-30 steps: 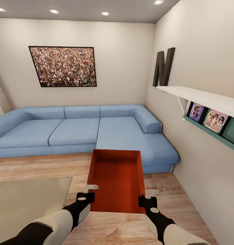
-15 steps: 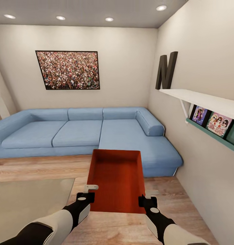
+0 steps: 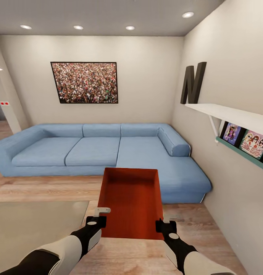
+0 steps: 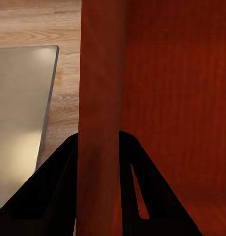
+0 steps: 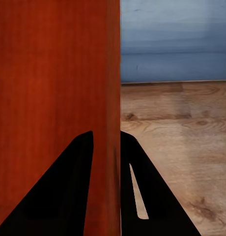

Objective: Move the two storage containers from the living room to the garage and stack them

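One red-orange storage container (image 3: 132,202) hangs in front of me above the wood floor of the living room, open side up. My left gripper (image 3: 101,215) is shut on its left wall (image 4: 100,123), one dark finger on each side of the wall. On the opposite side, my right gripper (image 3: 164,221) is shut on the right wall (image 5: 112,98) the same way. The box inside is empty.
A blue corner sofa (image 3: 97,151) runs along the back wall just beyond the container. A pale tabletop is at the lower left. On the right wall hang a white shelf (image 3: 230,114), a teal ledge with pictures (image 3: 246,143) and a dark letter N (image 3: 193,83).
The whole view has shifted: the sofa, picture and shelf slid right and down and a doorway edge appeared at the left, so the camera moved. The container and both grippers kept their place in view.
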Controlling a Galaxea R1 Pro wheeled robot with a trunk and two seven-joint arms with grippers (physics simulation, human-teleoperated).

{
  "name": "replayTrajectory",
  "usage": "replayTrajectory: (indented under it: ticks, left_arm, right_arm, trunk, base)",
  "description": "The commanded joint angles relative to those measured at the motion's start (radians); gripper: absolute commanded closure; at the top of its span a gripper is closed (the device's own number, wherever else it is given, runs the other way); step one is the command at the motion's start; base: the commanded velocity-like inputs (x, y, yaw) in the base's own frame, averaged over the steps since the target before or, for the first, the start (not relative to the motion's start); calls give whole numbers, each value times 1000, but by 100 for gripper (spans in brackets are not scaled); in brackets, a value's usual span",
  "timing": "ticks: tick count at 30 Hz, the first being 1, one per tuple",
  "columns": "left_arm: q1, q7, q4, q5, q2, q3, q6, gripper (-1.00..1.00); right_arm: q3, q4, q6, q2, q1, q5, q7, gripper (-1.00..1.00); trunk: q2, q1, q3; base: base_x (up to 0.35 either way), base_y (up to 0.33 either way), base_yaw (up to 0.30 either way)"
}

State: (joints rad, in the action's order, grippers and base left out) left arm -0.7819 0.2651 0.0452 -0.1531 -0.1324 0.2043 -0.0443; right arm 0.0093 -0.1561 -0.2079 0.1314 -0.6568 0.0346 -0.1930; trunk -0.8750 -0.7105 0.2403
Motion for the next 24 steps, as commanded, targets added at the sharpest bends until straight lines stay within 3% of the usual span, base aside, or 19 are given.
replayTrajectory:
  ticks: [1, 24]
  left_arm:
    - [0, 33, -4, -16, 2, -21, -4, 100]
    - [0, 32, -5, -17, 4, -22, -3, 100]
  right_arm:
    - [-31, -20, -21, 1, -1, 16, 0, 100]
    - [-31, -20, -21, 1, -1, 16, 0, 100]
  trunk:
    - [-1, 0, 0]
    - [-1, 0, -37]
  base:
    - [0, 0, 123]
    - [0, 0, 123]
